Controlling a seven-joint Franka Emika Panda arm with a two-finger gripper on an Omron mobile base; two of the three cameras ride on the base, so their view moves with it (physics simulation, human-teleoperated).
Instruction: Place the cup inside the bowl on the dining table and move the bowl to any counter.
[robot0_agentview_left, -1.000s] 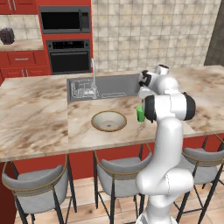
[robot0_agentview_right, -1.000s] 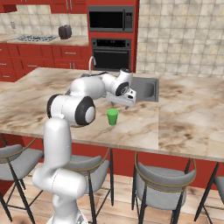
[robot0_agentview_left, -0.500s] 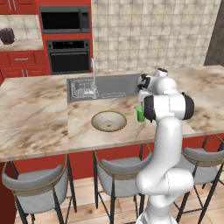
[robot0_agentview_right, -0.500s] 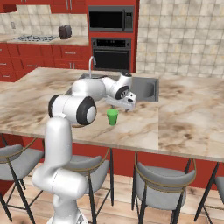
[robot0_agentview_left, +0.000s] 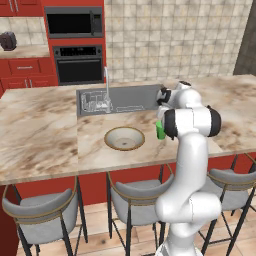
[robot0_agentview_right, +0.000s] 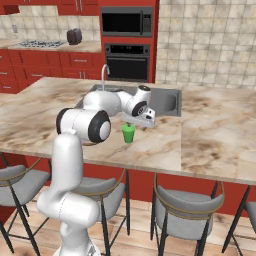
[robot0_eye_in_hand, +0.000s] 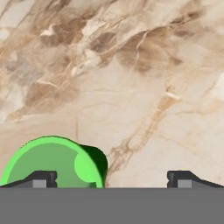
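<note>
Our hand (robot0_agentview_right: 141, 120) hovers wide open and empty above the green cup (robot0_agentview_right: 128, 133), which stands upright on the marble tabletop (robot0_agentview_right: 210, 135), still off-centre under our fingers. The bowl (robot0_agentview_left: 124, 138) waits nearby, just beside the sink (robot0_agentview_left: 125, 98).
</note>
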